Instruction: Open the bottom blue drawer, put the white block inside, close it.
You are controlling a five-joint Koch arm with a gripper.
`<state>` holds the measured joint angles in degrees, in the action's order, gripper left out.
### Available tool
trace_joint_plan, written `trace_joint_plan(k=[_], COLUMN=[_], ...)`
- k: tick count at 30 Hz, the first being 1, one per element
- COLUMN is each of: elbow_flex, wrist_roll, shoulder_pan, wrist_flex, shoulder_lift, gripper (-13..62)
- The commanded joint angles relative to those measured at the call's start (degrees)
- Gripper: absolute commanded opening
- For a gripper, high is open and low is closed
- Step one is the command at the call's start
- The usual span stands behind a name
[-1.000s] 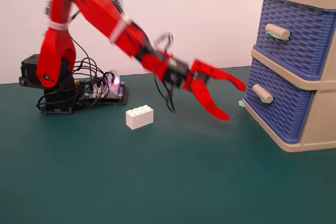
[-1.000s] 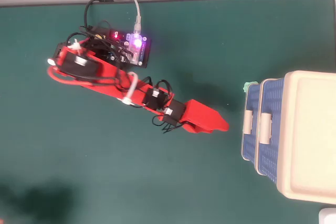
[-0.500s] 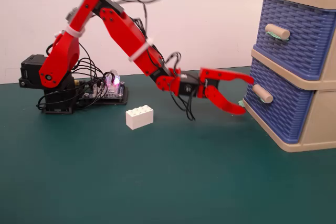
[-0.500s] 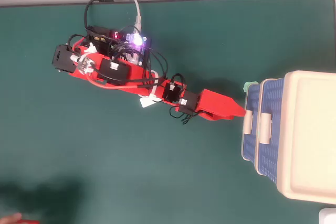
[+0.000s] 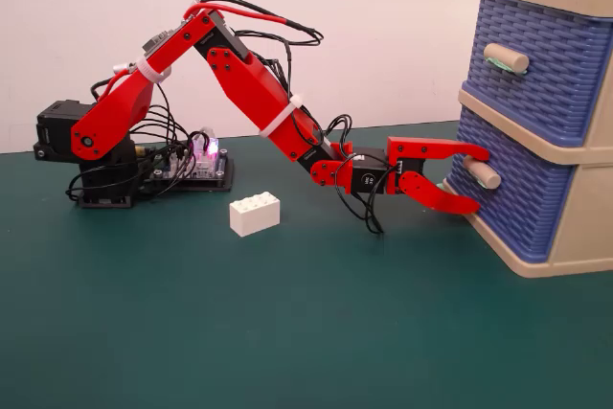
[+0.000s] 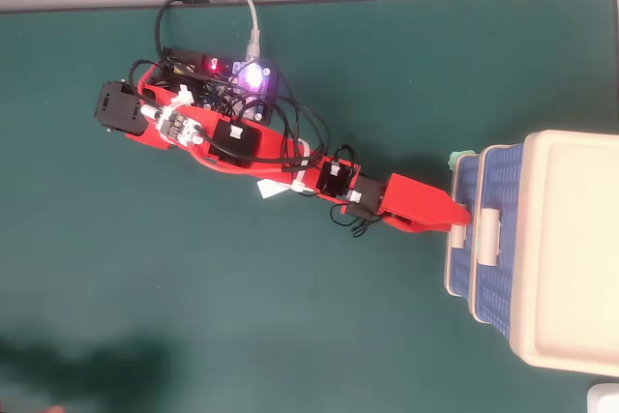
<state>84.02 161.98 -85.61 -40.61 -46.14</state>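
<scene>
Red claw [image 5: 476,179] is spread wide, one finger above and one below the beige handle [image 5: 482,175] of the bottom blue drawer [image 5: 508,189], not yet clenched. Handle looks rigid, slick plastic: grip mid-cylinder. White block [image 5: 255,214] sits on the counter [image 5: 287,332], light, hard.

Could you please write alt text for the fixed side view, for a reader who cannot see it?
A red arm's open gripper brackets the beige handle of the bottom blue drawer, which is closed. The white block sits on the green table in front of the arm.
</scene>
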Motion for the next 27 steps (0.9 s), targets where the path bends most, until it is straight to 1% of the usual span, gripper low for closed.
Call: trace_joint_plan(k=[1, 2, 6, 14, 17, 21, 27], elbow_flex=[-5.01, -5.01, -5.01, -4.48, -1.49, 11.43, 34.45], wrist_roll=[0.88, 0.88, 0.88, 0.97, 1.05, 1.41, 1.49], shoulder_pan=[-0.53, -0.44, -0.35, -0.26, 0.00, 0.70, 1.58], wrist_flex=[1.93, 3.16, 7.03, 8.26, 8.26, 8.17, 8.17], shoulder_lift=[-1.85, -1.93, -2.29, -3.34, -4.83, -13.71, -31.64], gripper=[11.0, 6.0, -8.1, -8.1, -8.1, -8.1, -8.2])
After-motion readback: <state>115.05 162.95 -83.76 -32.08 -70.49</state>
